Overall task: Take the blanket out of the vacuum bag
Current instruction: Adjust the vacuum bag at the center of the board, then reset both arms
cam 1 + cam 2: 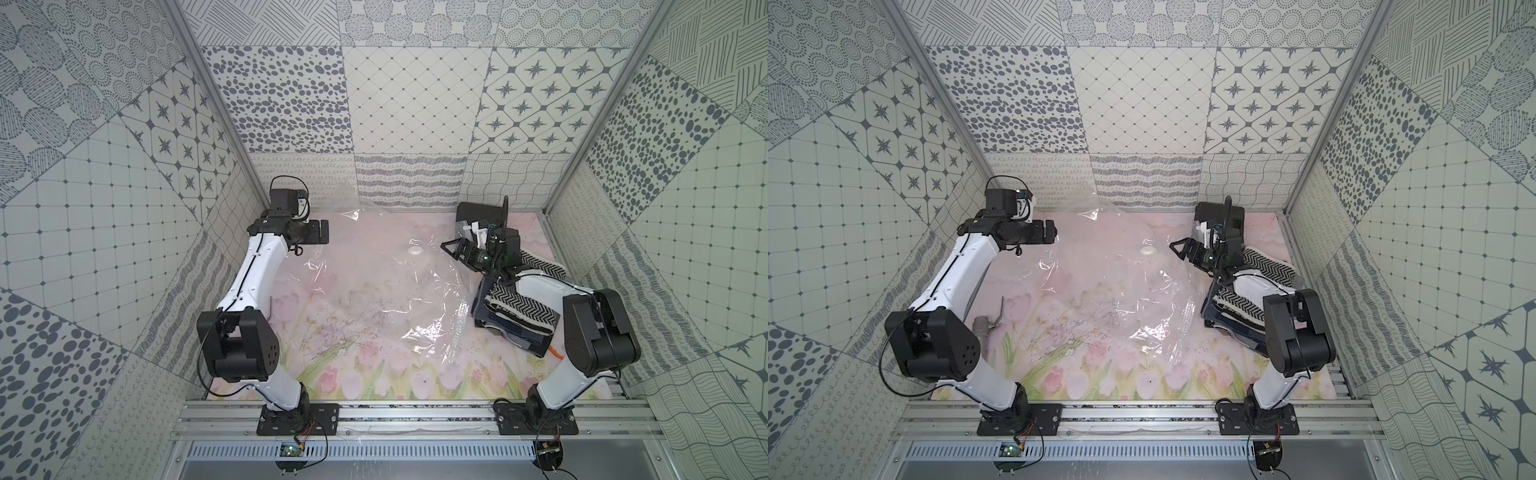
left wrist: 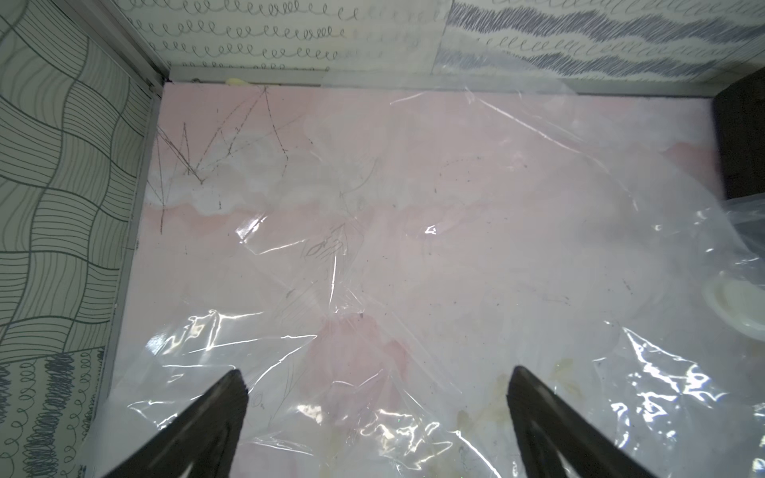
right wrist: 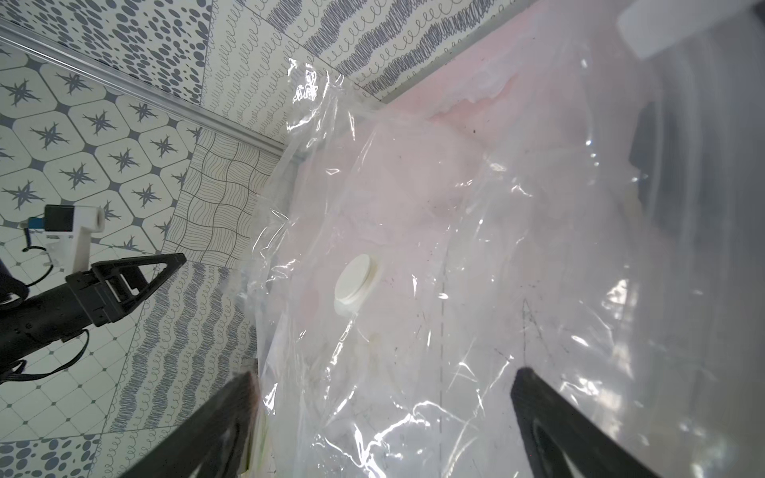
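Observation:
The vacuum bag [image 1: 386, 291] [image 1: 1121, 286] is a clear crinkly sheet lying flat across the middle of the floral mat, its round white valve cap [image 1: 414, 250] [image 3: 352, 285] facing up. The blanket [image 1: 521, 309] [image 1: 1237, 305], folded black-and-white herringbone over dark layers, lies at the bag's right edge under my right arm and looks clear of the plastic. My left gripper [image 1: 321, 232] [image 2: 376, 370] hovers open over the bag's far left part, nothing between its fingers. My right gripper [image 1: 455, 251] [image 3: 386, 372] stands open over the bag near the valve, also empty.
A black hard case [image 1: 478, 214] [image 2: 741, 140] stands against the back wall at the right. A small metal piece [image 1: 984, 326] lies by the left arm's elbow. Something orange [image 1: 555, 353] pokes out under the blanket. Patterned walls close in three sides.

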`<state>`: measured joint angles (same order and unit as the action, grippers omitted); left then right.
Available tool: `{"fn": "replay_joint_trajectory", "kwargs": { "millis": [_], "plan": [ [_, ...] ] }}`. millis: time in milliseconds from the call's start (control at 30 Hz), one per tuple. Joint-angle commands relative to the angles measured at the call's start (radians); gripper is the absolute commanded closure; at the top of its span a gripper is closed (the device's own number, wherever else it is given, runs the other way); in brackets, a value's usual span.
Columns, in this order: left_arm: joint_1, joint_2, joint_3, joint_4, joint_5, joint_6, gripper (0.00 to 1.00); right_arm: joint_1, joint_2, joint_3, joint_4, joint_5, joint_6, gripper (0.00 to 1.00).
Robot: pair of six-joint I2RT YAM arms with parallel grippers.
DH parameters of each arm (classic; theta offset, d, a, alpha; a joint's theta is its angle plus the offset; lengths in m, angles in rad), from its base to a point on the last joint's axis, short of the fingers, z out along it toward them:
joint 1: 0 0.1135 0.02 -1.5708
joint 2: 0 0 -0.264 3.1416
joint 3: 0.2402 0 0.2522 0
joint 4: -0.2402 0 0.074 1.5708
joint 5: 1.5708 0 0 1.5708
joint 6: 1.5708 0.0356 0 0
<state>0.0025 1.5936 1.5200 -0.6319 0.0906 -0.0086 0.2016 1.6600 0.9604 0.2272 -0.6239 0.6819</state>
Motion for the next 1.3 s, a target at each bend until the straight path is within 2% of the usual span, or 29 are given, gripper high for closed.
{"fn": "replay_joint_trajectory", "kwargs": {
  "millis": [0, 100, 200, 300, 433, 567, 667, 767, 867, 933, 1033, 1067, 1133, 1200, 1267],
  "plan": [
    [0.000, -0.126, -0.158, 0.169, 0.036, -0.142, 0.00, 0.001, -0.069, -0.005, -0.029, 0.004, -0.049, 0.01],
    [0.001, -0.210, -0.397, 0.407, 0.031, -0.214, 0.00, -0.007, -0.156, -0.006, -0.090, 0.008, -0.074, 0.01],
    [0.000, -0.279, -0.566, 0.561, -0.020, -0.238, 0.00, -0.027, -0.253, 0.009, -0.167, 0.039, -0.121, 0.01],
    [-0.001, -0.318, -0.661, 0.639, -0.081, -0.208, 0.01, -0.058, -0.328, 0.027, -0.220, 0.059, -0.162, 0.01],
    [-0.001, -0.310, -0.766, 0.784, -0.146, -0.189, 0.00, -0.105, -0.358, 0.066, -0.329, 0.075, -0.260, 0.01],
    [-0.002, -0.305, -0.890, 0.928, -0.153, -0.205, 0.01, -0.116, -0.429, 0.024, -0.401, 0.227, -0.439, 0.01],
    [-0.003, -0.331, -1.021, 1.080, -0.220, -0.205, 0.01, -0.120, -0.507, -0.040, -0.409, 0.332, -0.516, 0.01],
    [-0.002, -0.323, -1.133, 1.277, -0.253, -0.166, 0.00, -0.122, -0.600, -0.135, -0.337, 0.432, -0.535, 0.01],
    [-0.002, -0.244, -1.172, 1.392, -0.249, -0.135, 0.00, -0.123, -0.692, -0.289, -0.183, 0.532, -0.599, 0.01],
    [-0.002, -0.159, -1.213, 1.558, -0.214, -0.125, 0.01, -0.123, -0.745, -0.396, -0.091, 0.623, -0.638, 0.01],
    [-0.002, -0.006, -1.233, 1.753, -0.149, -0.087, 0.01, -0.127, -0.776, -0.524, 0.024, 0.695, -0.688, 0.01],
    [-0.002, 0.011, -1.236, 1.777, -0.134, -0.075, 0.00, -0.132, -0.776, -0.546, 0.044, 0.709, -0.686, 0.01],
    [-0.002, -0.041, -1.198, 1.620, -0.125, -0.099, 0.00, -0.144, -0.771, -0.600, 0.128, 0.700, -0.666, 0.01],
    [-0.002, 0.001, -1.188, 1.672, -0.070, -0.055, 0.00, -0.149, -0.757, -0.672, 0.270, 0.691, -0.654, 0.01],
    [-0.002, -0.030, -1.167, 1.579, -0.038, -0.054, 0.00, -0.158, -0.715, -0.724, 0.380, 0.683, -0.642, 0.01]
  ]
}}
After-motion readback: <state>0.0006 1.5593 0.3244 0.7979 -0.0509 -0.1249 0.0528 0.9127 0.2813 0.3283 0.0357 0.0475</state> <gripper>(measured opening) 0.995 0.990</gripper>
